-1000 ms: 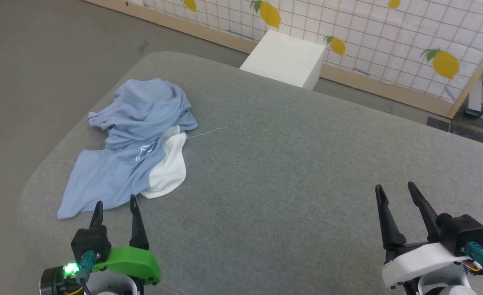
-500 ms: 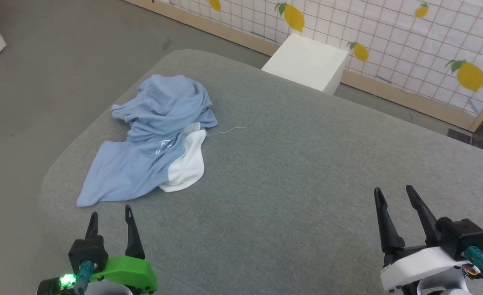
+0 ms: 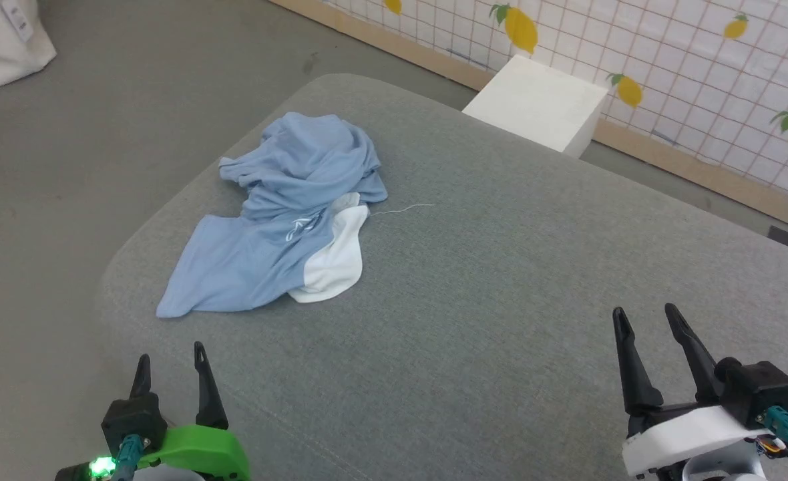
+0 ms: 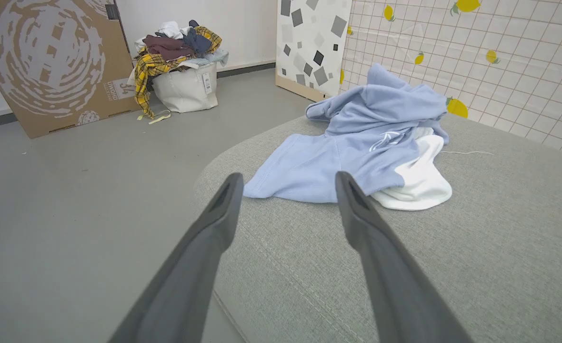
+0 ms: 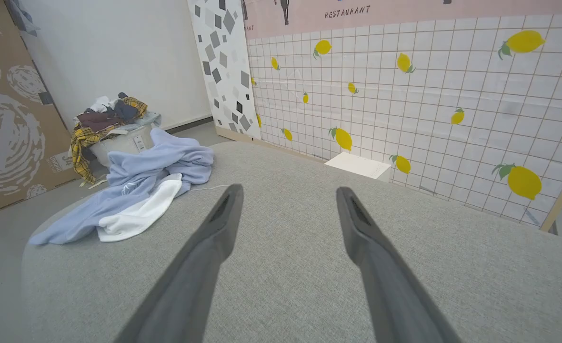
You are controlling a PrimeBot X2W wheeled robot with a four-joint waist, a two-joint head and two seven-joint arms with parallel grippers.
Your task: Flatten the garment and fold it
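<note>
The garment (image 3: pixel 280 227) is a light blue T-shirt lying crumpled on the far left part of the grey padded table (image 3: pixel 501 280), with a small white print and a white flap at its right side. The left wrist view shows the garment (image 4: pixel 357 143) just beyond my left fingertips, and in the right wrist view the garment (image 5: pixel 138 190) lies at the left. My left gripper (image 3: pixel 170 361) is open, a short way in front of the shirt's near hem, holding nothing. My right gripper (image 3: pixel 644 314) is open over bare table at the lower right, far from the shirt.
A white box (image 3: pixel 541 103) stands on the floor behind the table, before a lemon-print tiled wall (image 3: pixel 701 67). A laundry bag heaped with clothes (image 4: pixel 181 71) and a big cardboard panel (image 4: pixel 47 62) stand on the floor at the left. A loose white thread (image 3: pixel 404 209) trails from the shirt.
The head camera has turned left, so the whole picture shifts right. My left gripper now stands a little further back from the shirt's hem. The garment lies unchanged.
</note>
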